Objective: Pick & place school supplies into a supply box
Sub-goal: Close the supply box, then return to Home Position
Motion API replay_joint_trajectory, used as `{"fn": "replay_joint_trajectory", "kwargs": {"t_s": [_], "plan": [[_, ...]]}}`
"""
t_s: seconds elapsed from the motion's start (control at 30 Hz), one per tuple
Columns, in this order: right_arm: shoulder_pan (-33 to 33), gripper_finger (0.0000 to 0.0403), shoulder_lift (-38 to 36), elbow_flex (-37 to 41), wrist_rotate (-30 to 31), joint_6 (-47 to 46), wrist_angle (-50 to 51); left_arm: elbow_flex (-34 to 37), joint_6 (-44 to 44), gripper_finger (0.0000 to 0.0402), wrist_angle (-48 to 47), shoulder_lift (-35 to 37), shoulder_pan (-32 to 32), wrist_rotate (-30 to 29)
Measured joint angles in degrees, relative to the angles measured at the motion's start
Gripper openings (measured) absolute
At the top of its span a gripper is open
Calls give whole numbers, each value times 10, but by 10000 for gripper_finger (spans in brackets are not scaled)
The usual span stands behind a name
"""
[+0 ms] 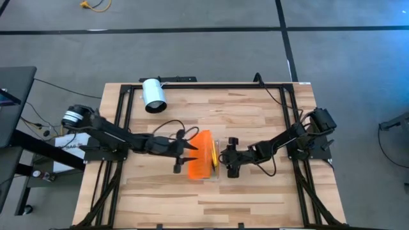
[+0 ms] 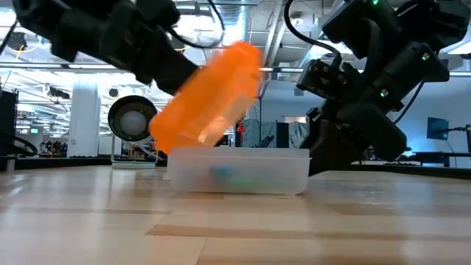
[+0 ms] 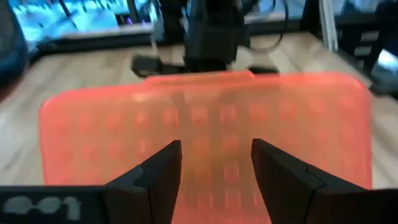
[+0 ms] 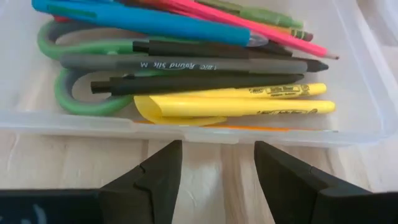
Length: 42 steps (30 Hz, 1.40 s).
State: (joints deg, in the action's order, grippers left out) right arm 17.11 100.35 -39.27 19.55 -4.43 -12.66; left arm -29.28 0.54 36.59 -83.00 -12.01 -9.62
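**Orange lid standing half open over the filled box**

The supply box (image 2: 237,171) is sitting in the table's (image 1: 255,191) middle, with pens (image 4: 186,68) and green scissors (image 4: 81,93) lying inside. Its orange lid (image 1: 200,163) is tilting up. The left gripper (image 3: 216,168) is facing the lid with fingers spread apart. The right gripper (image 4: 217,174) is waiting just beside the box, fingers spread, holding nothing.

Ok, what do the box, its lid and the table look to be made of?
The box looks like clear plastic with a slightly frosted finish: the pens inside show through its wall. The lid seems to be translucent orange plastic, with a moulded grid pattern visible in the left wrist view. The table looks like pale wood planks, with visible grain and seams.
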Motion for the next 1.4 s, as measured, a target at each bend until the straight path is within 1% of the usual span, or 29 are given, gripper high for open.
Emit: {"fn": "replay_joint_trajectory", "kwargs": {"t_s": [0.1, 0.17, 0.27, 0.37, 0.47, 0.53, 0.63, 0.7, 0.77, 0.87, 0.93, 1.03, 1.1, 1.17, 1.2, 1.27, 1.33, 1.4], "plan": [[1, 193, 0, 0, -1, -9, 20, -29, 7, 194, -12, -48, 8, 17], [4, 193, -1, 0, 0, -23, 38, -44, 8, 198, -13, -77, 15, 19], [7, 193, -3, -3, 1, -47, 63, -65, 17, 201, -27, -101, 23, 25], [12, 193, -6, -4, 4, -63, 84, -82, 29, 202, -47, -101, 28, 48], [20, 193, -23, -2, 5, -70, 114, -85, 30, 202, -64, -81, 27, 49], [27, 193, -47, 0, 7, -79, 154, -86, 30, 202, -78, -59, 24, 47], [43, 193, -95, 1, 28, -105, 214, -85, 29, 202, -102, -26, 19, 41], [55, 193, -129, 0, 48, -127, 239, -85, 29, 202, -122, 5, 13, 19], [69, 193, -167, 0, 80, -148, 249, -85, 39, 202, -148, 40, 6, -16], [94, 193, -228, 0, 109, -126, 244, -85, 65, 202, -182, 96, -9, -95], [112, 193, -267, 0, 119, -78, 242, -85, 78, 202, -189, 134, -21, -169], [137, 193, -324, 0, 149, -1, 225, -85, 70, 202, -222, 193, -37, -309], [148, 193, -362, 0, 177, 13, 216, -85, 67, 202, -255, 234, -45, -390], [151, 193, -397, -1, 204, 11, 212, -85, 65, 202, -302, 275, -54, -443], [151, 193, -414, -1, 211, 6, 217, -85, 46, 202, -322, 294, -58, -456], [150, 193, -445, -1, 211, -19, 231, -85, -2, 201, -352, 327, -65, -456], [150, 193, -470, -1, 211, -37, 240, -85, -6, 201, -379, 357, -69, -412], [153, 193, -483, -1, 210, -15, 247, -85, 13, 201, -401, 385, -74, -348]]}}
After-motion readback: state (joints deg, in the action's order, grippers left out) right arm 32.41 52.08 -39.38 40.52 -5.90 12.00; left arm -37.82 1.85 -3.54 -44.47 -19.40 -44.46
